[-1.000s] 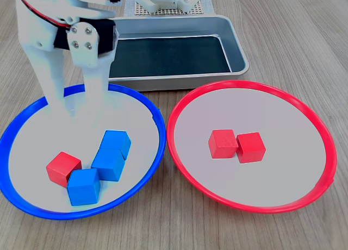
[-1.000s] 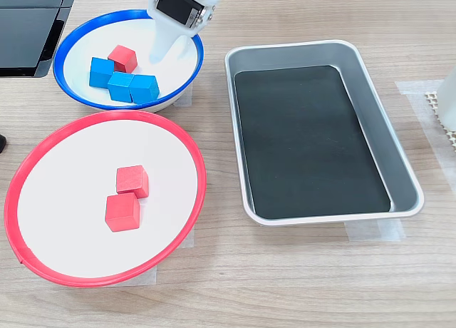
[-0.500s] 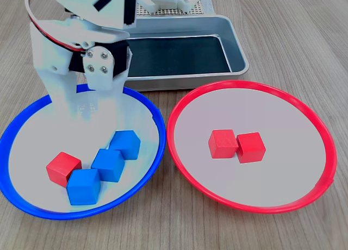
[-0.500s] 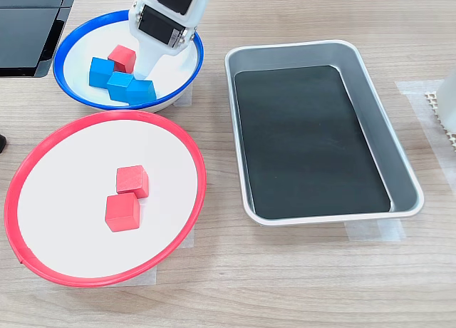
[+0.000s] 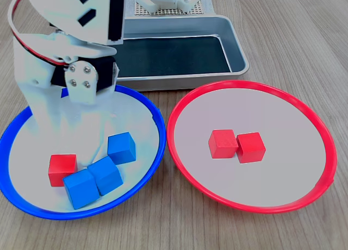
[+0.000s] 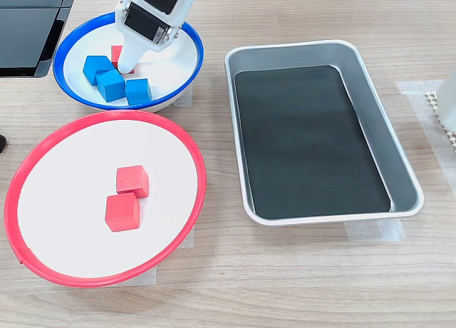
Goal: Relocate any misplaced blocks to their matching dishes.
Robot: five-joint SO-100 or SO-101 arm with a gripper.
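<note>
The blue-rimmed dish [image 5: 158, 125] [image 6: 71, 39] holds one red block [image 5: 62, 169] [image 6: 114, 53] and three blue blocks [image 5: 80, 188] [image 5: 105, 175] [image 5: 121, 147], seen clustered [image 6: 110, 84] in the second exterior view. My white gripper [image 5: 76, 144] [image 6: 127, 57] reaches down into this dish, open, its tips low beside the red block and the nearest blue blocks. It partly hides the red block in the second exterior view. The red-rimmed dish [image 5: 250, 85] [image 6: 192, 157] holds two red blocks [image 5: 223, 143] [image 5: 250, 147] side by side.
A rectangular grey metal tray [image 5: 235, 43] [image 6: 370, 93] with a dark floor lies behind the dishes in the first exterior view and to the second exterior view's right. A dark flat object [image 6: 28, 28] sits at the second exterior view's top left.
My gripper has come down and across the blue-rimmed dish toward the red block. The blue blocks and the red block have shifted and turned slightly.
</note>
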